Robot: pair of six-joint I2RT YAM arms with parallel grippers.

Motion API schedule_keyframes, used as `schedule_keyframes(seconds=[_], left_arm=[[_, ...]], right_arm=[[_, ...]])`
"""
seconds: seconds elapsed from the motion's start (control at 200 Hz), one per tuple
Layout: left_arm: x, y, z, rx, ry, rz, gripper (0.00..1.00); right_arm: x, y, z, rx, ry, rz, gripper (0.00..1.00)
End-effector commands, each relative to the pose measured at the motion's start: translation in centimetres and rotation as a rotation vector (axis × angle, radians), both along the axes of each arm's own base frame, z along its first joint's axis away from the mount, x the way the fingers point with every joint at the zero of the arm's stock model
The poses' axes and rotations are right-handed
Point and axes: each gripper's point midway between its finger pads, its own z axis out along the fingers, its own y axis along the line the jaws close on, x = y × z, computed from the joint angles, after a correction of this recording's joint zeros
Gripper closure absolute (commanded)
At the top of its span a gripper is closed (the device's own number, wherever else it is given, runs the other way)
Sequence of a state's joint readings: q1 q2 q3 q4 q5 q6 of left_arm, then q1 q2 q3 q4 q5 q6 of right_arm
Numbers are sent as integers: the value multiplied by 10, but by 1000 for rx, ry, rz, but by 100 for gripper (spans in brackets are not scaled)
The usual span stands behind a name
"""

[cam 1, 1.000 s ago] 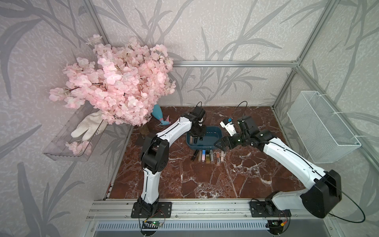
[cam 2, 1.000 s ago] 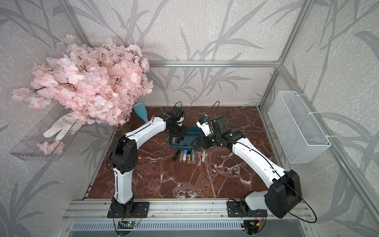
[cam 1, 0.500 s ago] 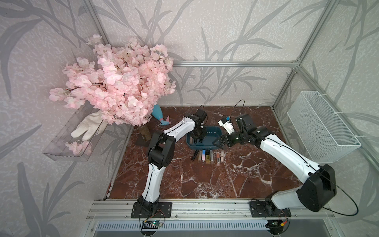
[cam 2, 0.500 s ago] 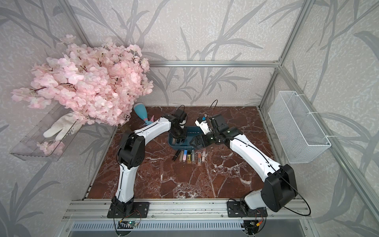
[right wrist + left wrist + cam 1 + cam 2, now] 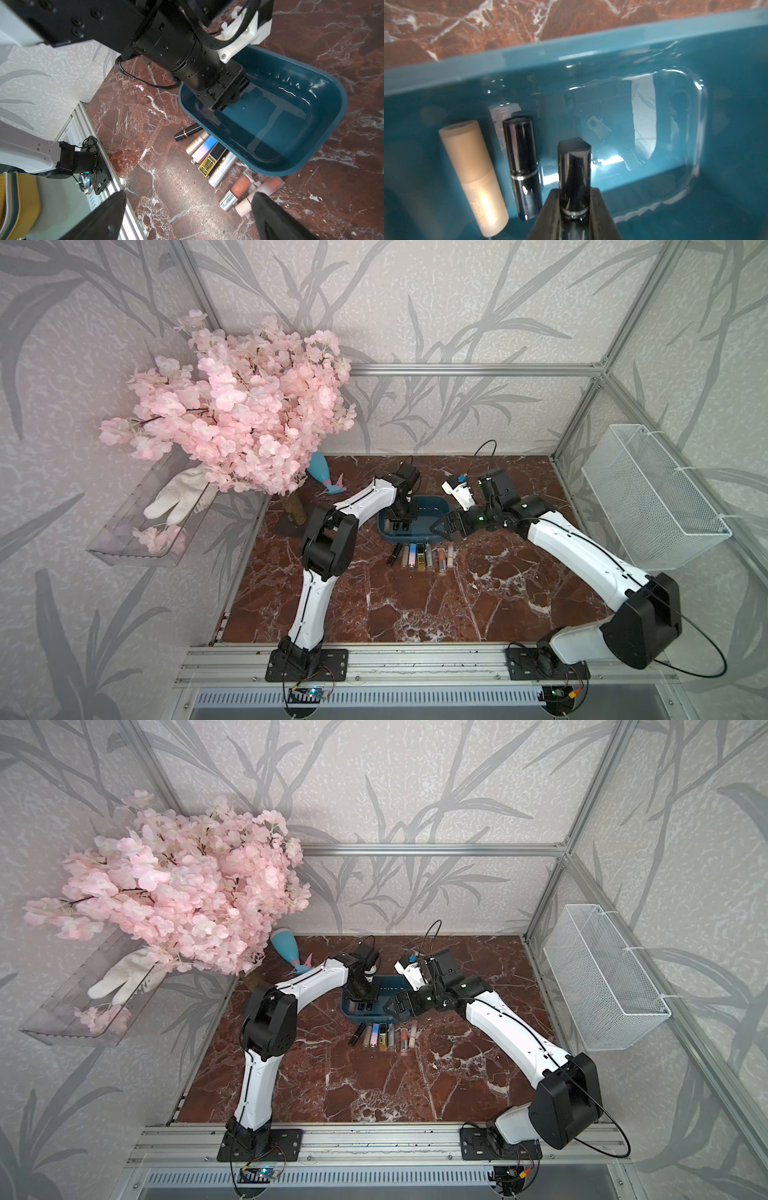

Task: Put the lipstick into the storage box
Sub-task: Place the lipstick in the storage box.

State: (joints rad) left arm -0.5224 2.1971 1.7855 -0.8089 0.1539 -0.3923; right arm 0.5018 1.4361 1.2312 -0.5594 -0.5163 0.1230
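Red marble desk (image 5: 415, 605) carries the teal storage box (image 5: 430, 516); inside it two lipsticks (image 5: 473, 166) lie, and the left jaws pinch a black lipstick (image 5: 574, 166) low over its floor (not yet released); right jaws stand spread; seven lipsticks (image 5: 209, 153) wait beside the box

In a top view the left arm (image 5: 361, 506) rises from its base at 7 o'clock, folds at a raised elbow and stretches toward 1 o'clock. Its wrist is bent so that the left pincer (image 5: 401, 520) points down, jaws clamped on a black lipstick (image 5: 574, 172). The right arm (image 5: 573, 543) reaches high from 5 o'clock toward 10 o'clock. The right pincer (image 5: 189, 196) is spread wide, holding nothing.
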Motion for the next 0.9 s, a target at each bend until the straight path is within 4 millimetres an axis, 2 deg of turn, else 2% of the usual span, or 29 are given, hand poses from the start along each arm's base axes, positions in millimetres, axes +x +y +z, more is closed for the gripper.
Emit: schedule_keyframes(seconds=[0.0, 0.345, 0.645, 0.9], left_arm=[[3, 7, -7, 45, 7, -8, 90], [8, 19, -16, 91, 18, 10, 90], [12, 20, -16, 103, 12, 12, 90], [11, 25, -22, 124, 28, 14, 87]], right_arm=[[0, 0, 6, 12, -3, 0, 1], [4, 1, 9, 15, -4, -9, 1], [6, 1, 9, 15, -1, -11, 1], [6, 0, 10, 17, -3, -17, 1]])
